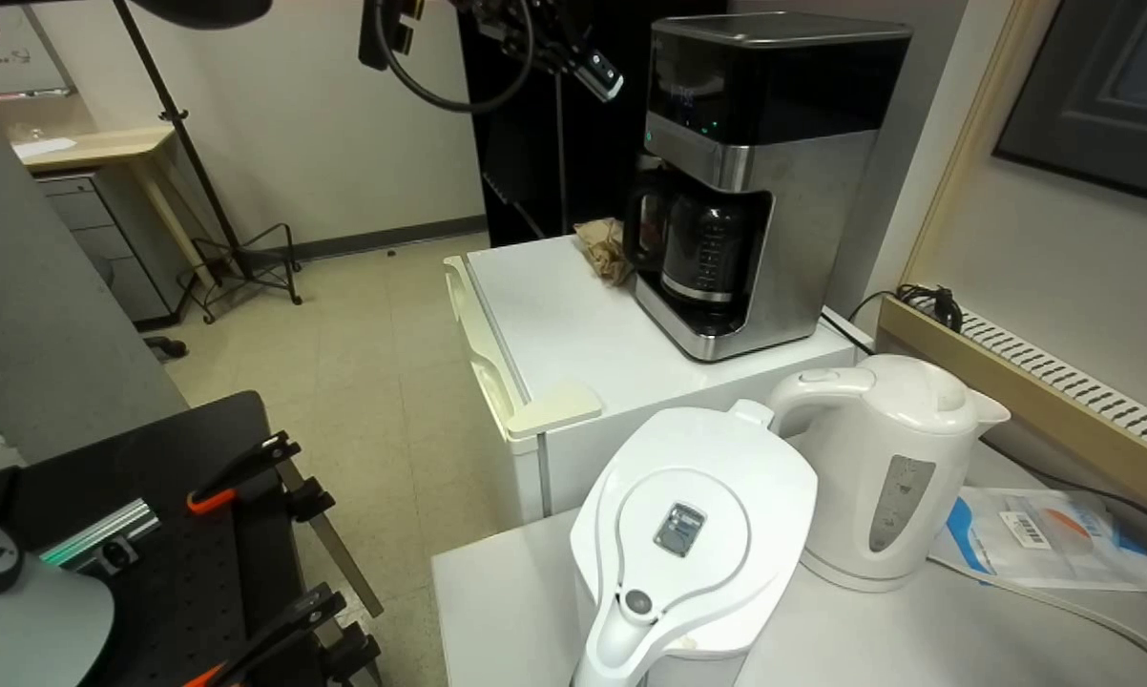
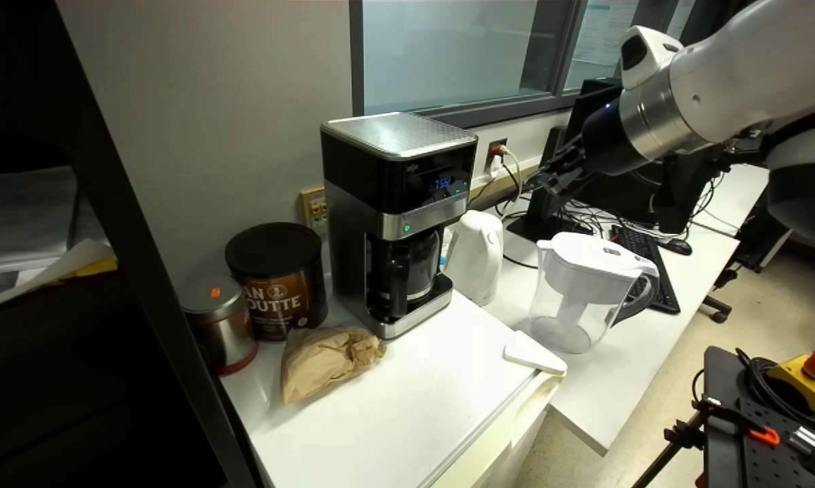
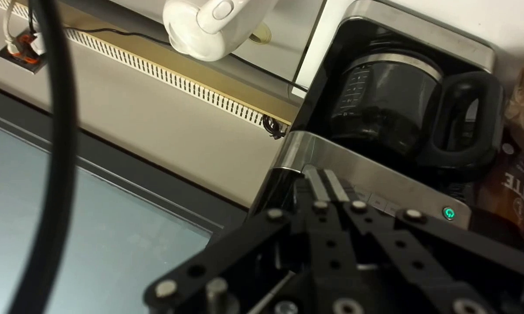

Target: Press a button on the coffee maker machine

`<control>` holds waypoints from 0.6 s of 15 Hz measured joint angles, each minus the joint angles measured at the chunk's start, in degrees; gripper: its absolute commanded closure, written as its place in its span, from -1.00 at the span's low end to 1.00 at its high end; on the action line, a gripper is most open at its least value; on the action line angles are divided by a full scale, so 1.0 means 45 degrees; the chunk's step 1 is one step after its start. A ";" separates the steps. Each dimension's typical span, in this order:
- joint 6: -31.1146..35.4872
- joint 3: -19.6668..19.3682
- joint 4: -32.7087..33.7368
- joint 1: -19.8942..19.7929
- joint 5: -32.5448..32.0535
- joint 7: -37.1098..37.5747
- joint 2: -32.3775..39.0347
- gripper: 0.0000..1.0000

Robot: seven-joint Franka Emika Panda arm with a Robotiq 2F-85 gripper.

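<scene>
Long axis vertical, the boxy black-and-silver coffee maker (image 2: 397,226) faces the cream door edge (image 2: 485,447), the jointed black gripper's (image 3: 325,179) fingers together.

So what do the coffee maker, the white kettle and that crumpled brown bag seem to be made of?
Coffee maker: silver parts likely brushed metal, from their soft grey sheen; glossy black upper section, perhaps plastic or glass, from its reflections. White kettle: probably smooth plastic, given its soft highlights. Brown bag: likely matte paper, given its sharp creases.

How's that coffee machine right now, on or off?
The coffee machine looks on: blue digits light its display, and its power button glows green.
</scene>
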 measured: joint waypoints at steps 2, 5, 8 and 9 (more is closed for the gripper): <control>0.0100 0.0783 0.0406 -0.0900 -0.0570 0.0735 0.0415 0.99; 0.0112 0.2000 0.1009 -0.2258 -0.1532 0.1868 0.0995 0.99; 0.0106 0.3177 0.1545 -0.3570 -0.2537 0.2930 0.1546 0.99; 0.0102 0.3546 0.1691 -0.3982 -0.2871 0.3263 0.1722 0.99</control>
